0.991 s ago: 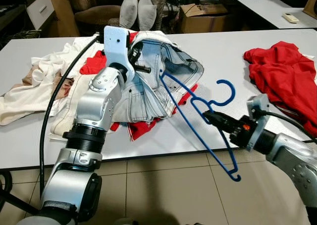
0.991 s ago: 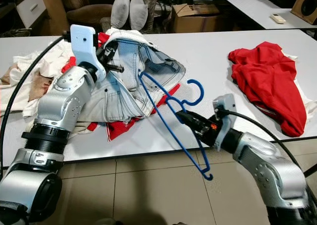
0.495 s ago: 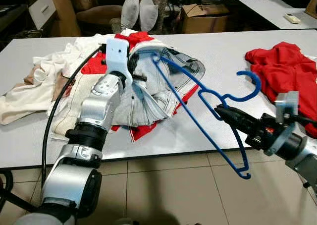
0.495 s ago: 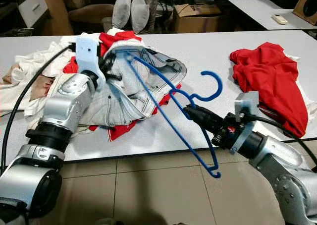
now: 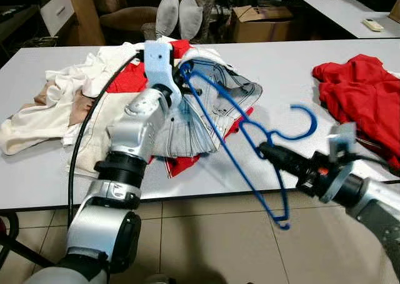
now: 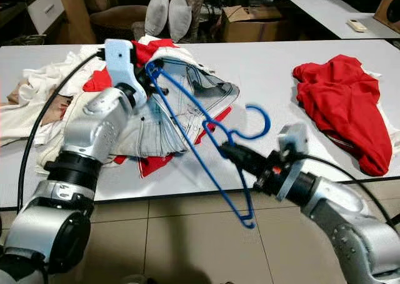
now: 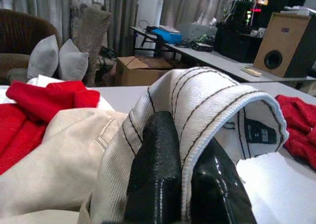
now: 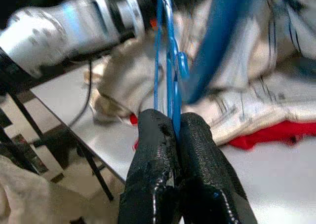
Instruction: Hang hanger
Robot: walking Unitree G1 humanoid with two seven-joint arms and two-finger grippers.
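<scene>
blue hanger [image 5: 250,134] pinched in right gripper [image 5: 265,151]

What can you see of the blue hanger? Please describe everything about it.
The blue hanger is a thin wire-like frame with a curved hook at its top, slightly blurred. The right gripper is shut on it just below the hook, holding it tilted above the white table's front edge. One end reaches into the light denim garment that the left gripper pinches by its waistband; the other end hangs down past the table edge, over the tiled floor.
</scene>
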